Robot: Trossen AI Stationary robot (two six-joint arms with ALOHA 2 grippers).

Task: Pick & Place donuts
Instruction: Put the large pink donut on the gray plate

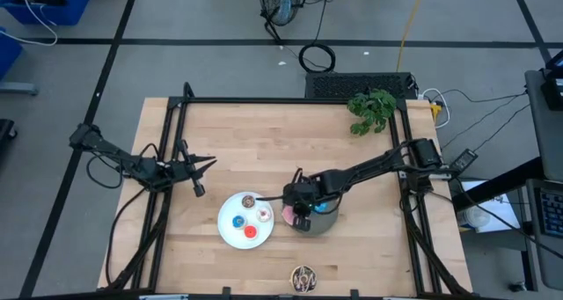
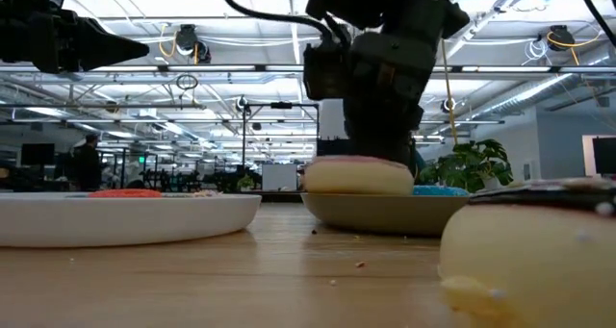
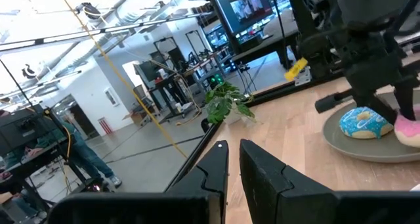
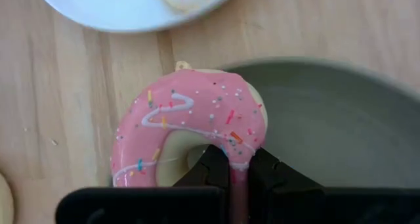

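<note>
My right gripper [image 1: 297, 214] is shut on the pink sprinkled donut [image 4: 190, 129] at the grey plate's [image 1: 327, 223] left rim. A blue sprinkled donut [image 3: 363, 122] lies in that plate. Just left of it, a white plate [image 1: 230, 234] holds several tiny donuts: blue [image 1: 237, 221], red [image 1: 251, 231], brown [image 1: 249, 200] and whitish-pink [image 1: 264, 215]. A dark chocolate donut [image 1: 303, 278] lies flat near the table's front edge. My left gripper [image 1: 199, 172] hovers at the table's left, slightly open and holding nothing. My right gripper pinches the pink donut's ring [image 4: 239, 152] between its two fingers, one finger [image 4: 211, 166] at the hole and the other [image 4: 264, 166] outside. The fingers slant down from the table's right. The donut lies level over the grey plate's rim [image 2: 327, 201]; whether it rests there, I cannot tell.
A green plant sprig [image 1: 371, 111] lies at the table's far right corner. A black frame [image 1: 264, 100] runs round the tabletop. Bare wood stretches across the far half of the table and the near left.
</note>
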